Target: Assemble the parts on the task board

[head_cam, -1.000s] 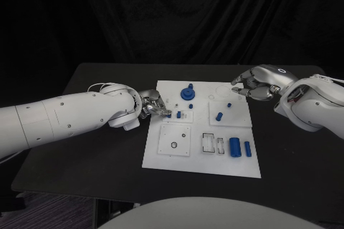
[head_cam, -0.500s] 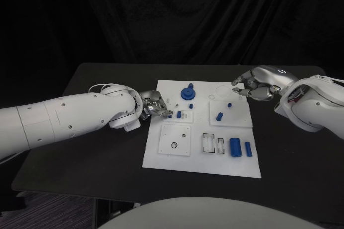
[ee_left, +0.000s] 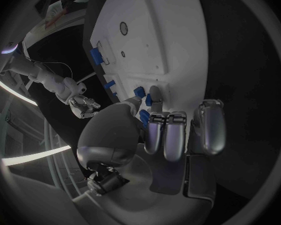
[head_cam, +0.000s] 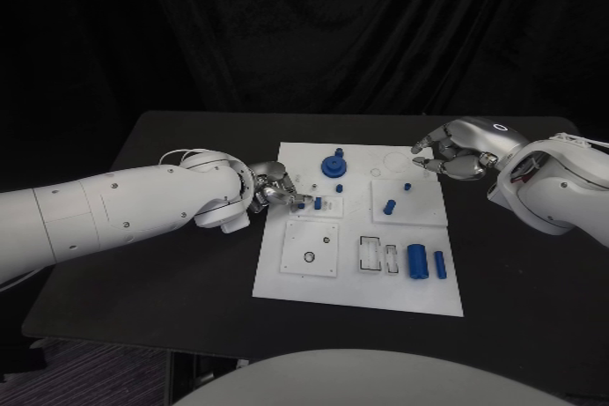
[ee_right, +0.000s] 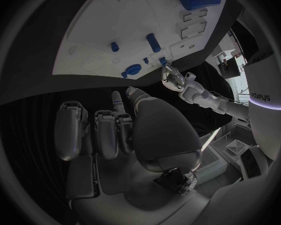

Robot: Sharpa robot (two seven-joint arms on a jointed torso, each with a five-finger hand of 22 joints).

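The white task board (head_cam: 362,239) lies mid-table. At its left edge my left hand (head_cam: 270,193) is just over a small blue part (head_cam: 301,204) on the board, beside a blue peg (head_cam: 318,204) standing in a square plate. In the left wrist view the blue part (ee_left: 145,116) sits between the thumb and fingers (ee_left: 167,135). My right hand (head_cam: 451,151) hovers over the board's far right corner, fingers curled in with nothing in them; the right wrist view shows the same hand (ee_right: 115,130) above the board (ee_right: 134,20).
A blue round part with a peg (head_cam: 333,166) stands at the board's far side. Two small blue pegs (head_cam: 388,207) stand on the right plate. A thick blue cylinder (head_cam: 416,261) and a thinner one (head_cam: 439,264) lie near the right front corner. Black table surrounds the board.
My left hand has edged slightly right, leaving the blue part where it stood. The right hand has stayed where it was.
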